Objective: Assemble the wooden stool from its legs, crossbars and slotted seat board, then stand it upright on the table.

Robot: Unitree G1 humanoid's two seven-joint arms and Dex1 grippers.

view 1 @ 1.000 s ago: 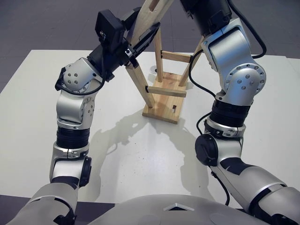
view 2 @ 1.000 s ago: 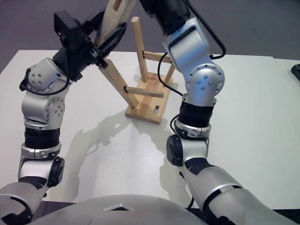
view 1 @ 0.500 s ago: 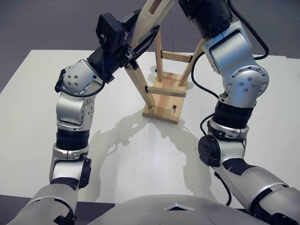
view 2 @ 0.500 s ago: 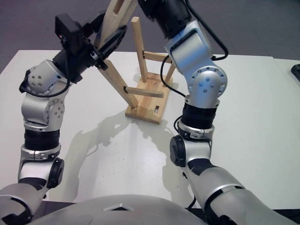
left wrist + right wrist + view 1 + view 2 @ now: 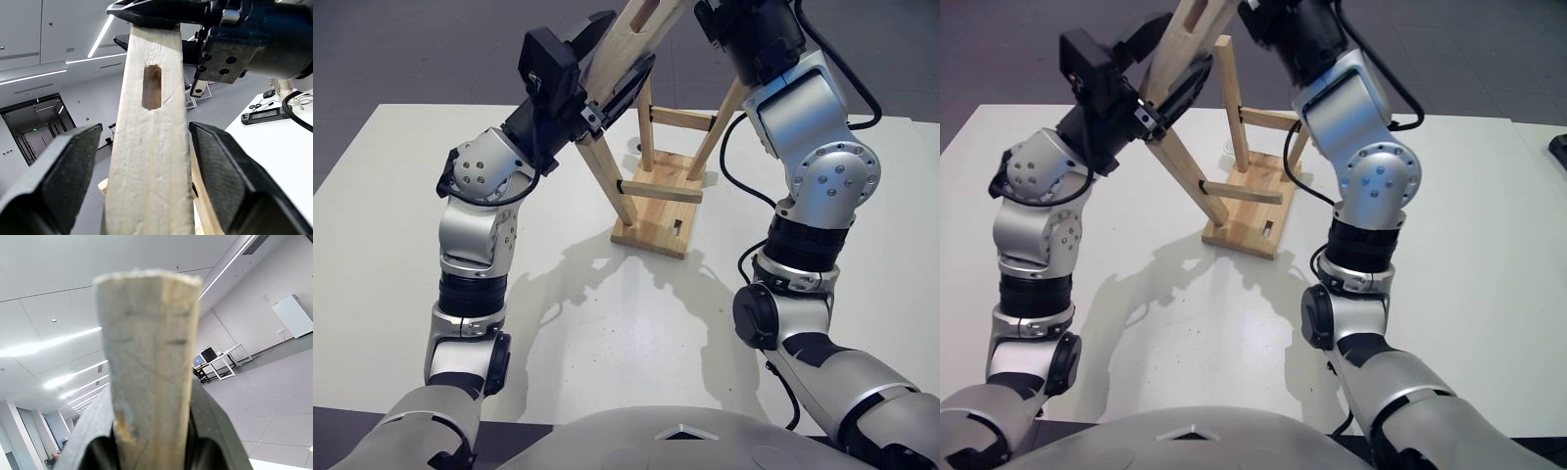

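The slotted seat board [image 5: 654, 233] lies flat on the white table [image 5: 391, 196]. Three legs stand up from it, joined by two crossbars [image 5: 681, 118]; the near-left leg [image 5: 608, 178] leans outward. A loose wooden leg [image 5: 633, 37] with a slot [image 5: 152, 87] is held high above this assembly, slanting up to the right. My right gripper [image 5: 151, 445] is shut on its upper end. My left gripper [image 5: 621, 51] is open and straddles the leg lower down, one finger [image 5: 63, 186] on each side of it.
The table is bare white in front of the stool and to both sides. My right forearm [image 5: 803, 98] hangs just right of the assembly, with its cable close to the right leg [image 5: 720, 122]. Dark floor lies beyond the far edge.
My left arm has risen a little and shifted right along the held leg. The right arm has drifted slightly right. The stool on the table has stayed still.
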